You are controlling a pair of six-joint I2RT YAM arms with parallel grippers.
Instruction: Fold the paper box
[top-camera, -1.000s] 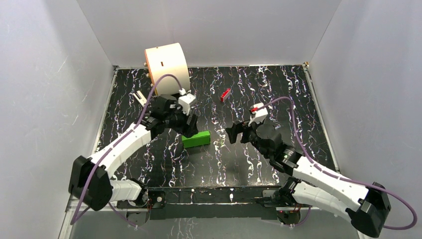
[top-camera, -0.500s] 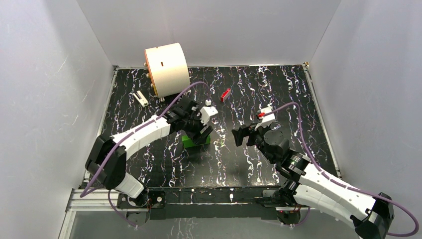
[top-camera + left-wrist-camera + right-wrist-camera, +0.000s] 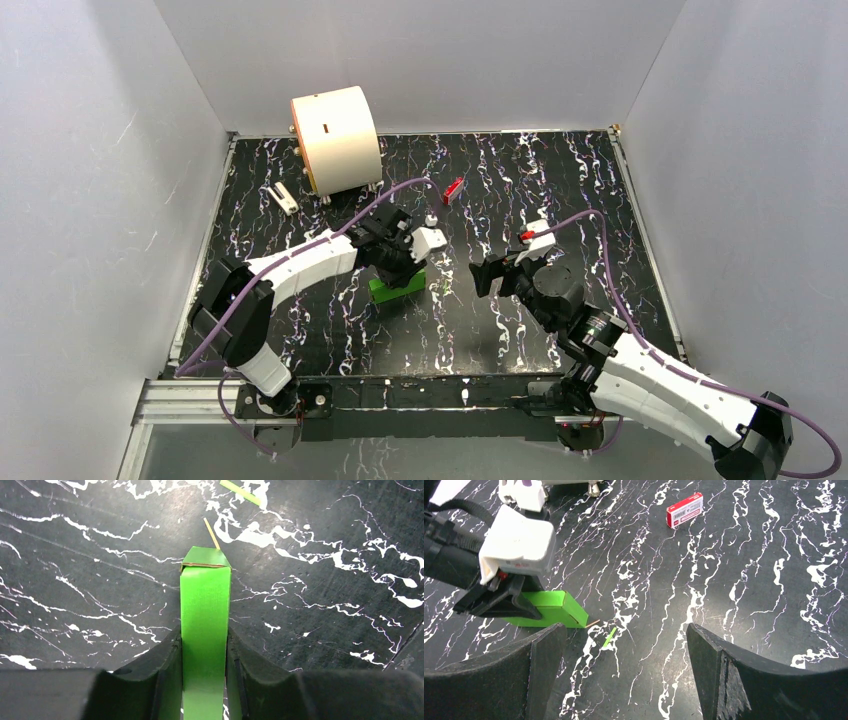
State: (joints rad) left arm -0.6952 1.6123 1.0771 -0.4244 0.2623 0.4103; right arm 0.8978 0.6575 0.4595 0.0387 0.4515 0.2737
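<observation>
The paper box (image 3: 393, 288) is a bright green, long, small rectangular box lying on the black marbled table. My left gripper (image 3: 408, 264) is down over it. In the left wrist view both jaws press on the long sides of the box (image 3: 205, 595), so the left gripper (image 3: 204, 636) is shut on it. The far end flap (image 3: 205, 557) stands slightly ajar and shows a brown edge. My right gripper (image 3: 487, 275) hovers to the right of the box, wide open with nothing in it. Its wrist view shows the box (image 3: 559, 607) ahead on the left, apart from the right gripper (image 3: 624, 632).
A large cream cylinder (image 3: 335, 140) lies at the back left. A small red block (image 3: 453, 190) sits behind the grippers. A green paper sliver (image 3: 609, 637) and a thin tan stick (image 3: 211, 532) lie just beyond the box's end. A small white item (image 3: 284, 198) rests near the left wall.
The left gripper has swung right over the green box, come down, and shut on its long sides. The right gripper has drifted slightly and stays open.
</observation>
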